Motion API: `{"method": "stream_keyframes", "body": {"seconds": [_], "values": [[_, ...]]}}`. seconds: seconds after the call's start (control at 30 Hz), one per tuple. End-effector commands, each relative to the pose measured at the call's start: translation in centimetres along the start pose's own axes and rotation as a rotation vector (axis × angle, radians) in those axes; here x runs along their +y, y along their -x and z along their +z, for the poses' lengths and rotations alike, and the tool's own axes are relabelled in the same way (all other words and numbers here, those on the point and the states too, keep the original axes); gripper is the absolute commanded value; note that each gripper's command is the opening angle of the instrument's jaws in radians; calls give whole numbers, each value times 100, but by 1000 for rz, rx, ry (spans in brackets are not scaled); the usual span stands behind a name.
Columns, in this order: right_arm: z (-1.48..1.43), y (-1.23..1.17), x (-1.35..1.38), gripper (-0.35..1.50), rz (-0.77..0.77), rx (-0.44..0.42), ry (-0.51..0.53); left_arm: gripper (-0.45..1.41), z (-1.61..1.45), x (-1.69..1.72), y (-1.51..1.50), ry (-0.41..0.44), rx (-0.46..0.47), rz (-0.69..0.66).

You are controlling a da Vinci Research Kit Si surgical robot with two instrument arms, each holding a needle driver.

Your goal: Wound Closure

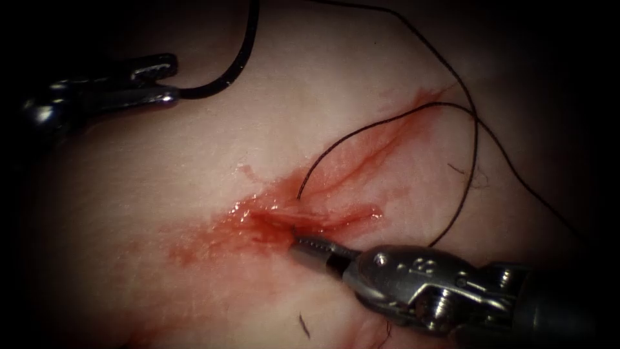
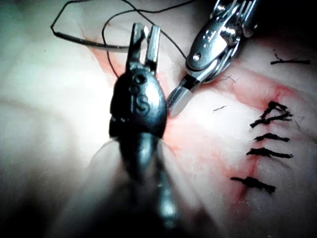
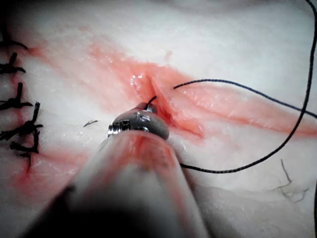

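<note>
Pressing its tip into the wet middle of the cut (image 1: 303, 216), the right arm's needle driver (image 1: 302, 244) lies low across the tissue (image 1: 161, 181), its slim jaws drawn nearly together at the wound edge; whether they pinch the thread, the tissue or a buried needle cannot be told, since the tip is sunk in red fluid (image 1: 258, 223). A fine dark thread (image 1: 361, 129) rises from the cut just beside that tip, arcs up along the wound's right side and loops back down toward the tool's wrist. Well apart, at the upper left, the left arm's needle driver (image 1: 165, 81) is beside the curved needle (image 1: 226, 74) at one end, the dark arc sweeping up and away, clear of the tissue; the left wrist view shows its jaws (image 2: 143, 44) parted with nothing visible between them. Finished stitches (image 2: 265, 136) line the closed stretch of the wound, with short cut ends of thread (image 1: 303, 325) scattered nearby. Judged from this, a new stitch is under way in the open stretch, the needle already through and out; the next move seems to call for a sure hold on the strand at the cut and a steady, gentle pull against soft tissue.
</note>
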Motion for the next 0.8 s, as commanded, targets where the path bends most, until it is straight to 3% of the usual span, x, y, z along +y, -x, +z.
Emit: {"method": "stream_keyframes", "body": {"seconds": [0.03, 0.4, 0.8], "values": [[4, -6, -2, -35, 1, 2, 0, -45, 5, -1, 5, 0, 0, 0], [-29, -22, 15, -35, 23, 14, 35, -45, 5, -1, 5, 2, 1, 0], [-112, -31, 132, -35, 70, 62, 233, -45, 5, 0, 5, 1, 1, 1]]}}
